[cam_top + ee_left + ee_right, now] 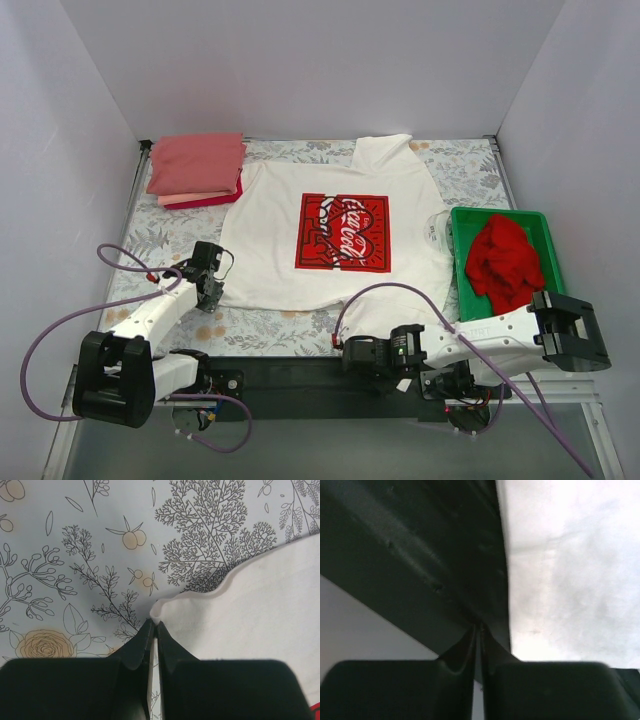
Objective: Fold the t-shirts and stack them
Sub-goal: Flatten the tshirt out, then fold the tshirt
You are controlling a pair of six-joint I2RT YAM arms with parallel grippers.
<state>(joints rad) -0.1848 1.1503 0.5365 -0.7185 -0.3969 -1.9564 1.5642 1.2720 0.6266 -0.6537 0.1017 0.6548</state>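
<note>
The white t-shirt point(270, 230) with a red Coca-Cola print lies spread flat mid-table. My left gripper point(216, 288) is at its near-left corner. In the left wrist view the left gripper point(154, 622) is shut on the white hem point(250, 610). My right gripper point(343, 350) is shut over the black rail at the table's front, beside the shirt's near-right hem. In the right wrist view the right gripper point(480, 628) shows nothing between its fingers, with white cloth point(570, 570) to the right. A plain red t-shirt point(505, 262) lies crumpled in the tray. Folded pink, salmon and crimson tees point(195, 165) are stacked at the back left.
The green plastic tray point(500, 212) stands at the right edge. The floral table cover point(170, 235) shows left of the shirt and in the left wrist view point(75, 555). The black rail point(290, 370) runs along the front edge and fills the right wrist view's upper left point(420, 545). White walls enclose three sides.
</note>
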